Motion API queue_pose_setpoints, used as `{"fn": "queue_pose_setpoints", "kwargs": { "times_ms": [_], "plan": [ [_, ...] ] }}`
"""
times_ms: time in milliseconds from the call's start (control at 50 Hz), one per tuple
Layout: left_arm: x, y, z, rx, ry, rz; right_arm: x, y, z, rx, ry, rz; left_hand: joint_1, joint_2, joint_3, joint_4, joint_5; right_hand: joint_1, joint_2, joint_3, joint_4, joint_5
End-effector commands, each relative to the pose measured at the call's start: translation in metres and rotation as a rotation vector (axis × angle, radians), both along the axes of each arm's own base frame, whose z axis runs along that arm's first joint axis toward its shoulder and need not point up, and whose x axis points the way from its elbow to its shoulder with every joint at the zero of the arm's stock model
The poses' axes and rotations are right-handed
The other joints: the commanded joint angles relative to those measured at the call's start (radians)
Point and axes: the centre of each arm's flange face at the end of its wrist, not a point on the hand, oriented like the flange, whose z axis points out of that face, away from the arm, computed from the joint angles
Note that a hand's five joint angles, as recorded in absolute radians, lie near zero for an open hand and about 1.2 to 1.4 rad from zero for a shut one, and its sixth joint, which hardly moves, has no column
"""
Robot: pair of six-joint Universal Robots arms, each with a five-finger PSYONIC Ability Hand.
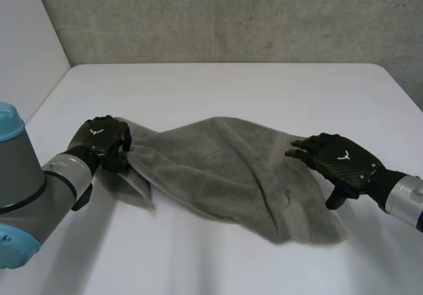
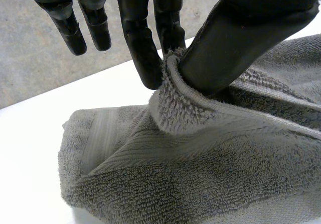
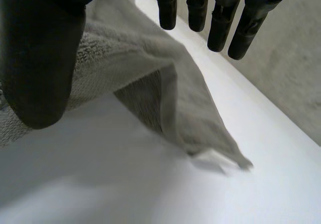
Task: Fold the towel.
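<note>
Towel (image 1: 225, 169) edge is pinched by left hand (image 1: 102, 137); right hand (image 1: 344, 159) is seen unclenched, so cloth could be dragged askew.

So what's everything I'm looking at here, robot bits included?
towel: one, grey, rumpled across the middle of the table, running from one hand to the other.
table: one, white, under everything.
concrete wall: one, grey, behind the table.
side wall: one, white, beyond the table's left edge.
left arm: one, grey with light-blue caps, near left.
right arm: one, grey, near right.
left hand: one, black, pinching the towel's left edge.
right hand: one, black, at the towel's right end.
</note>
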Motion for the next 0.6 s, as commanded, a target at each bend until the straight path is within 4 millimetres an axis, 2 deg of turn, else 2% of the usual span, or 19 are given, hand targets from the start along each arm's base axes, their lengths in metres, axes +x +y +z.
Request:
{"fn": "queue_pose_setpoints", "kwargs": {
  "times_ms": [20,120,200,260,340,420,600],
  "plan": [
    [-0.001,0.005,0.003,-0.004,0.001,-0.007,-0.015,-0.002,-0.001,0.034,0.157,-0.196,0.145,0.067,-0.049,-0.055,0.093,-0.051,-0.072,-0.052,-0.07,-0.059],
    [-0.002,0.011,0.007,-0.014,0.005,-0.015,-0.014,0.01,0.005,0.058,0.194,-0.196,0.145,0.067,-0.049,-0.055,0.093,-0.051,-0.072,-0.052,-0.07,-0.059],
    [-0.001,0.015,0.009,-0.016,0.007,-0.018,-0.013,0.021,0.02,0.066,0.185,-0.199,0.145,0.067,-0.049,-0.055,0.093,-0.044,-0.065,-0.052,-0.07,-0.052],
    [-0.001,0.018,0.011,-0.021,0.008,-0.021,-0.014,0.026,0.024,0.089,0.186,-0.208,0.145,0.067,-0.049,-0.055,0.093,0.073,0.052,-0.052,-0.07,0.065],
    [-0.004,0.022,0.012,-0.021,0.016,-0.047,-0.015,0.033,0.023,0.136,0.191,-0.207,0.145,0.067,-0.049,-0.055,0.093,0.1,0.079,-0.052,-0.07,0.092],
    [-0.006,0.025,0.012,-0.016,0.022,-0.067,-0.016,0.039,0.018,0.177,0.2,-0.204,0.145,0.067,-0.049,-0.055,0.093,0.244,0.222,-0.052,-0.07,0.236],
    [-0.007,0.027,0.009,-0.008,0.023,-0.077,-0.015,0.048,0.011,0.22,0.196,-0.196,0.145,0.067,-0.049,-0.055,0.093,0.241,0.22,-0.052,-0.07,0.233]
  ]
}}
